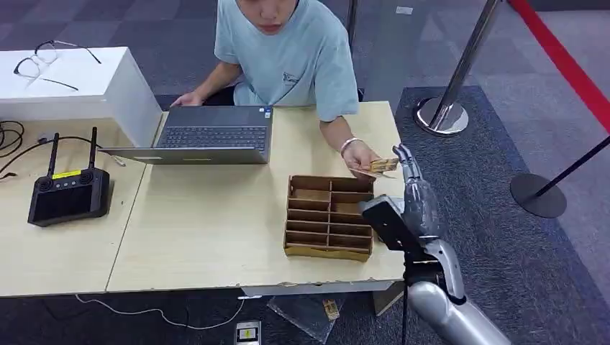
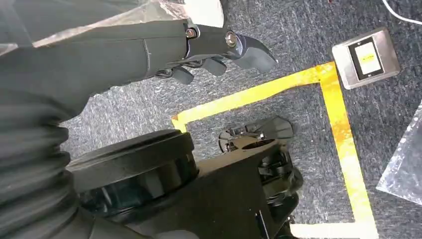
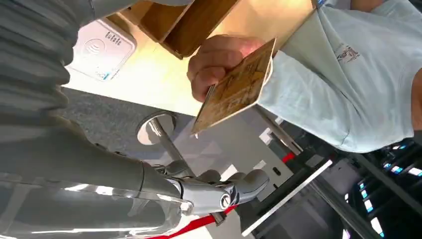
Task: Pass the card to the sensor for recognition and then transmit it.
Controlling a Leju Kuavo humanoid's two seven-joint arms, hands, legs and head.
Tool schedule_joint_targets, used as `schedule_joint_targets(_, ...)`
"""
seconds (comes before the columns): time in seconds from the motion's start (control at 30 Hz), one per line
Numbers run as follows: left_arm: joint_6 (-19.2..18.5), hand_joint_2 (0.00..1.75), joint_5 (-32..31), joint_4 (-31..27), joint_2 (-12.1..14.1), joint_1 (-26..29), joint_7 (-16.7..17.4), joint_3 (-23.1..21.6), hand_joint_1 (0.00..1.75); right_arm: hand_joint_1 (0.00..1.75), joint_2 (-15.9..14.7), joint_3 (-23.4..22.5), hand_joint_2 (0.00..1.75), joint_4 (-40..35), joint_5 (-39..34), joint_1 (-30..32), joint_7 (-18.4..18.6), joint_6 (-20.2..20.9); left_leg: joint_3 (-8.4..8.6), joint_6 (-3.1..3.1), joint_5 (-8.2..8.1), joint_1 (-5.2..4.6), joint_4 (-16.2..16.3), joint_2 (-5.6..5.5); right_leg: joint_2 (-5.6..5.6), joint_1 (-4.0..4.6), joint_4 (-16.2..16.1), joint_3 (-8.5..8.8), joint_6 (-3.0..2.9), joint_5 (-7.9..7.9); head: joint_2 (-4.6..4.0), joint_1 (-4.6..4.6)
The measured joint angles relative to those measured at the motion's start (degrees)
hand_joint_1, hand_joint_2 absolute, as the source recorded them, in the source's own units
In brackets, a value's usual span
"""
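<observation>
While a person's hand (image 3: 214, 62) holds the card (image 3: 234, 87), the right robot hand (image 1: 416, 192) (fingers extended, partly hidden) is empty.

Laptop (image 1: 208, 136) behind divided box (image 1: 329, 217); remote controller (image 1: 69, 192) at table's (image 1: 201, 230) left.

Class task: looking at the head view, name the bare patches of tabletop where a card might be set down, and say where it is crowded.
Bare wood lies between the laptop and the table's near edge, left of the wooden organizer. Crowded: the far right corner, where a person's hand holds the card beside the robot's right hand.
</observation>
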Motion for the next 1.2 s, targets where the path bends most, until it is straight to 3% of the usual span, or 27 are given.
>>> schedule_joint_targets(0.3, 0.0, 1.75, 0.0, 0.0, 0.0, 0.0, 0.0, -0.02, 0.0, 0.0, 0.31, 1.16, 1.75, 0.81, -0.11, -0.25, -0.37, -0.42, 0.01, 0.0, 0.0, 0.0, 0.0, 0.01, 0.0, 0.0, 0.0, 0.0, 0.0, 0.0, 0.0, 0.0)
schedule_joint_targets(0.33, 0.0, 1.75, 0.0, 0.0, 0.0, 0.01, 0.0, -0.02, 0.0, 0.12, 0.31, 1.29, 1.75, 0.81, -0.15, -0.26, -0.39, -0.48, 0.0, 0.0, 0.0, 0.0, 0.0, 0.01, 0.0, 0.0, 0.0, 0.0, 0.0, 0.0, 0.0, 0.0)
schedule_joint_targets(0.37, 0.0, 1.75, 0.0, 0.0, 0.0, 0.01, 0.04, -0.02, 0.0, 1.15, 0.31, 1.42, 1.75, 0.81, -0.17, -0.26, -0.46, -0.55, 0.01, 0.0, 0.0, 0.0, 0.0, 0.01, 0.0, 0.0, 0.0, 0.0, 0.0, 0.0, 0.0, 0.0)
schedule_joint_targets(0.4, 0.0, 1.75, 0.0, 0.0, 0.0, 0.01, 0.04, -0.02, 0.0, 1.5, 0.31, 1.53, 1.75, 0.83, -0.42, -0.26, -0.52, -0.61, 0.0, 0.0, 0.0, 0.0, 0.0, 0.0, 0.0, 0.0, 0.0, 0.0, 0.0, 0.0, 0.0, 0.0)
schedule_joint_targets(0.43, 0.0, 1.75, -0.02, 0.0, 0.0, 0.01, 0.04, -0.04, 0.0, 1.69, 0.33, 1.62, 1.75, 0.87, -0.52, -0.26, -0.55, -0.7, 0.0, 0.0, 0.0, 0.0, 0.0, 0.0, 0.0, 0.0, 0.0, 0.0, 0.0, 0.0, 0.0, 0.0)
schedule_joint_targets(0.47, 0.0, 1.75, -0.02, 0.0, 0.0, 0.01, 0.04, -0.07, 0.0, 1.75, 0.33, 1.66, 1.75, 0.87, -0.63, -0.26, -0.57, -0.74, 0.0, 0.0, 0.0, 0.0, 0.0, 0.0, 0.0, 0.0, 0.0, 0.0, 0.0, 0.0, 0.0, 0.0)
schedule_joint_targets(1.2, -0.09, 1.75, 0.2, 0.0, 0.0, 0.03, 0.76, -0.42, 0.0, 1.75, 0.22, 1.97, 1.75, 1.38, -2.05, 0.05, -0.87, -2.25, 0.01, 0.0, 0.0, 0.0, 0.0, 0.01, 0.0, 0.0, 0.0, -0.02, 0.0, 0.0, 0.0, 0.0)
